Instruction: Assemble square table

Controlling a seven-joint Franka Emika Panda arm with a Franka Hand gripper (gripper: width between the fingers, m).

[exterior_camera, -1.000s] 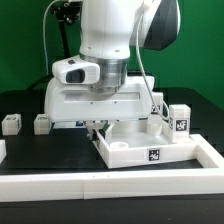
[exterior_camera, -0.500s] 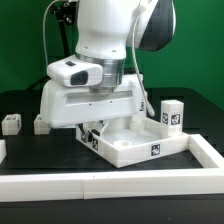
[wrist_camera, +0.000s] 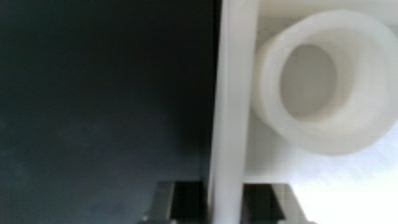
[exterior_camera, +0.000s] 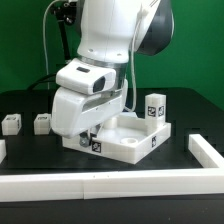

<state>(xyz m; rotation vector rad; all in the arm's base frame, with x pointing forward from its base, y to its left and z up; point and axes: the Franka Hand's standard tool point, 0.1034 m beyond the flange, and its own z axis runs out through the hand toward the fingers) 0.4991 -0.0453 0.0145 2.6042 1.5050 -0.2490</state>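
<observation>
The square table slab (exterior_camera: 128, 138) is white with raised corner sockets and tags on its edges. It lies on the black worktop, turned at an angle. A white tagged leg post (exterior_camera: 154, 107) stands at its far corner. My gripper (exterior_camera: 88, 133) is shut on the slab's near edge on the exterior view's left. In the wrist view the slab's thin edge (wrist_camera: 233, 110) runs between the fingers (wrist_camera: 182, 203), with a round corner socket (wrist_camera: 327, 82) beside it.
Two small white tagged legs (exterior_camera: 11, 123) (exterior_camera: 43, 121) stand on the worktop on the exterior view's left. A white L-shaped border wall (exterior_camera: 110, 186) runs along the front and up the exterior view's right side (exterior_camera: 207, 151).
My gripper has moved toward the exterior view's left and nearer, turning the slab with it. The slab has rotated and the leg post at its corner has shifted left.
</observation>
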